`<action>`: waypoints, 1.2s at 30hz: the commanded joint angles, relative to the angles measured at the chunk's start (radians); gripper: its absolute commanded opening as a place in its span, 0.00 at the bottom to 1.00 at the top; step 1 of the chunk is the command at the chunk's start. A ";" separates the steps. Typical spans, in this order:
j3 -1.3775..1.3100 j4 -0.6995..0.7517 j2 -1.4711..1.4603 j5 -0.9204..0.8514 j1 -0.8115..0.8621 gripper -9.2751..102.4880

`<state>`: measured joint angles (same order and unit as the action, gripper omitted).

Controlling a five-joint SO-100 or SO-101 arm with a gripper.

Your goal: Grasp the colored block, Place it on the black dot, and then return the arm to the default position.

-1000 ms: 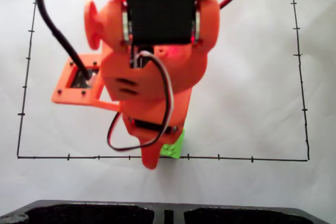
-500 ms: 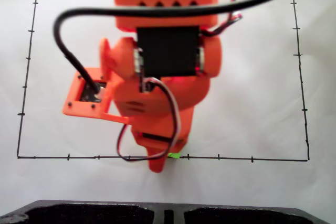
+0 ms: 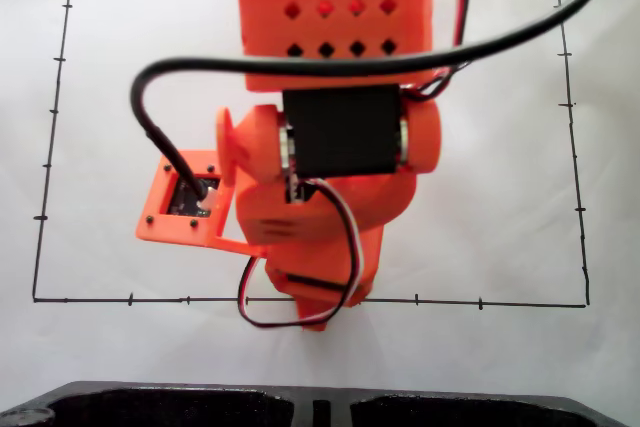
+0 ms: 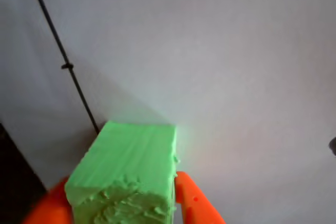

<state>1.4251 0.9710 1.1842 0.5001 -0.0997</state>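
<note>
In the wrist view, the claw point(image 4: 126, 208) was closing on the neon-green block point(image 4: 128, 166), with orange fingers point(image 4: 197, 203) on both of its sides above white paper point(image 4: 236, 51). In the fixed view, the orange arm point(image 3: 330, 177) hung over the lower border line point(image 3: 500, 303).

Fixed view: arm point(image 3: 330, 147) is taking up the mid-column of the white paper point(image 3: 480, 197), w/ black cable point(image 3: 400, 47) arcing across the top. Paper L & R of arm is lying bare inside the border line point(image 3: 450, 302). Black tray point(image 3: 300, 405) is blocking the bottom edge.

Wrist view: green block point(image 4: 128, 174) is sitting betw. orange end effector point(image 4: 126, 211) fingers, filling lower-left. Paper ahead & to the R is lying open; border line is running up the L.
</note>
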 commanded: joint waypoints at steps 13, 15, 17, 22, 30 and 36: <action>-0.003 0.014 0.072 0.011 -0.005 0.18; 0.021 0.041 0.126 0.009 -0.012 0.18; 0.046 0.087 0.178 0.012 -0.015 0.18; 0.172 0.141 0.319 -0.017 -0.021 0.18; 0.356 0.160 0.457 -0.101 -0.020 0.19; 0.463 0.160 0.508 -0.169 -0.020 0.19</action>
<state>1.8607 1.1321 1.6245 0.3513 -0.1243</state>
